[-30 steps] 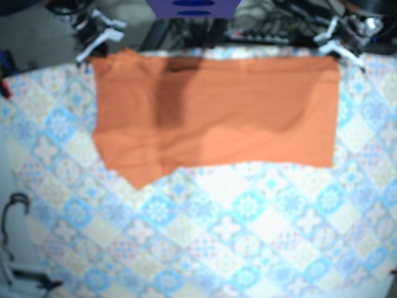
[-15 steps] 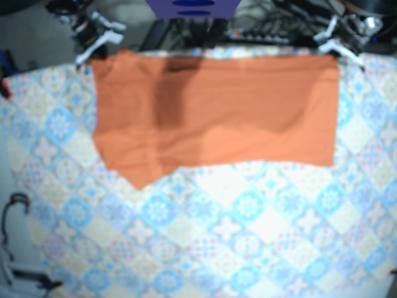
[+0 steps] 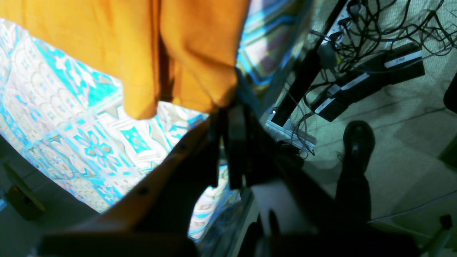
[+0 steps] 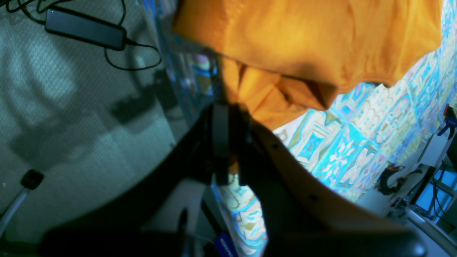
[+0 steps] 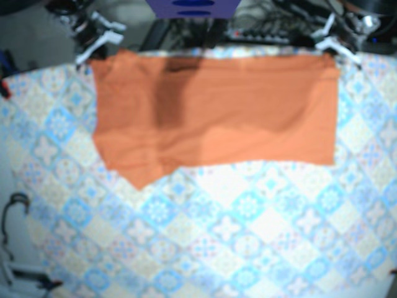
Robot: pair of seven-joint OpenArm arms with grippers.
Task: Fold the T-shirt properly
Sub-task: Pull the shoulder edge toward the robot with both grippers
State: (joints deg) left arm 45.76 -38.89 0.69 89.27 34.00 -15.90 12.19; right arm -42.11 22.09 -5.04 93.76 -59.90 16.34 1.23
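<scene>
Shirt [image 5: 217, 112], orange, lies flat in a wide band along the far edge of the patterned bench [image 5: 248, 236], with one near corner jutting out. Left pincer [image 3: 228, 107] is closed narrow on one far corner. Right pincer [image 4: 225, 107] pinches the other far corner, fabric bunched between its jaws. Cables [image 3: 375, 35] lie on the floor beyond.

Plain orange fabric T-shirt [image 5: 211, 112], darker orange band left of centre. patterned tablecloth [image 5: 248, 236]: diamond tiles, turquoise-blue floral medallions on cream, pale pink bits. purple-blue block [image 5: 192, 6] far centre. left gripper [image 3: 228, 121] and right gripper [image 4: 225, 114] black up close. black power bricks [image 3: 367, 78], black cables [image 3: 375, 21], grey floor [image 3: 403, 150].
</scene>
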